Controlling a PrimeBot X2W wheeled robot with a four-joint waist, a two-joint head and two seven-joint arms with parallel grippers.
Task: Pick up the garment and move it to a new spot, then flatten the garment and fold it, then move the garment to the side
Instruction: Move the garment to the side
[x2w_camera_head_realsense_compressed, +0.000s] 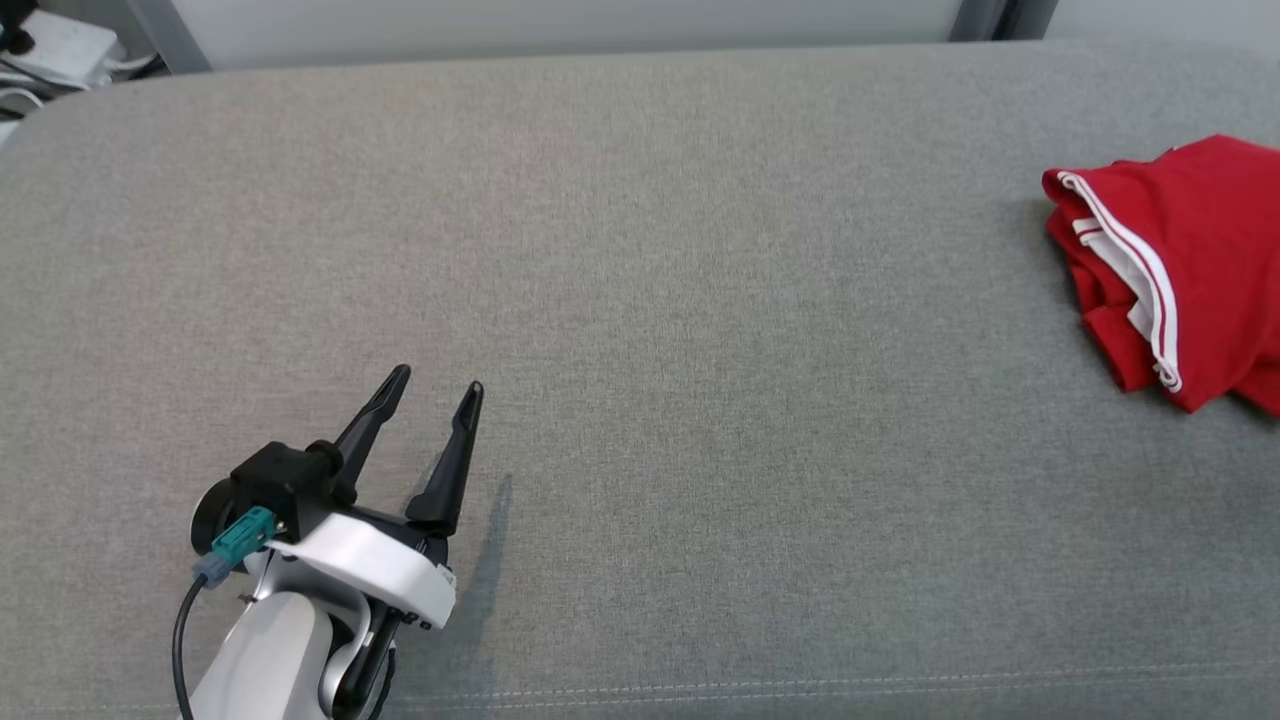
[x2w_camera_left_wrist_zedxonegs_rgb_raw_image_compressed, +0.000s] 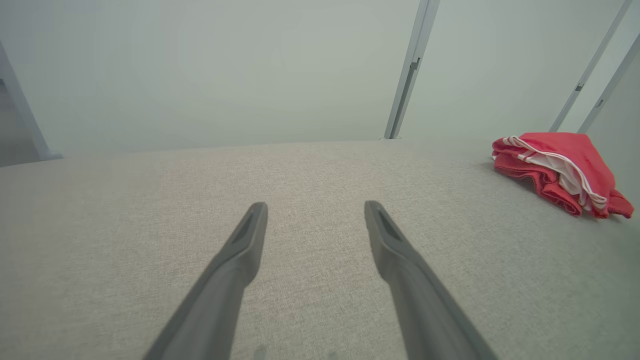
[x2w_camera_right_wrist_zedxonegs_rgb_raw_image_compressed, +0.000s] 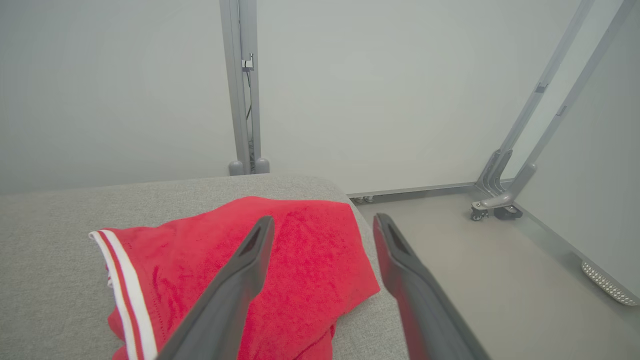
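Left gripper, fingers apart, near the front-left edge of the grey fabric cushion. Right gripper, fingers apart, is above the folded red garment with white-striped trim at the cushion's right edge.

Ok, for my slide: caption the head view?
Open left tool lower left; red garment at grey cushion's right edge.

lab-like room: wheeled partition frames, white panels

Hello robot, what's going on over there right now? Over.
Left end effector open, empty, over grey cushion. Right end effector open, above red garment. Garment in a folded heap near cushion's right edge. Nothing seen in the way.
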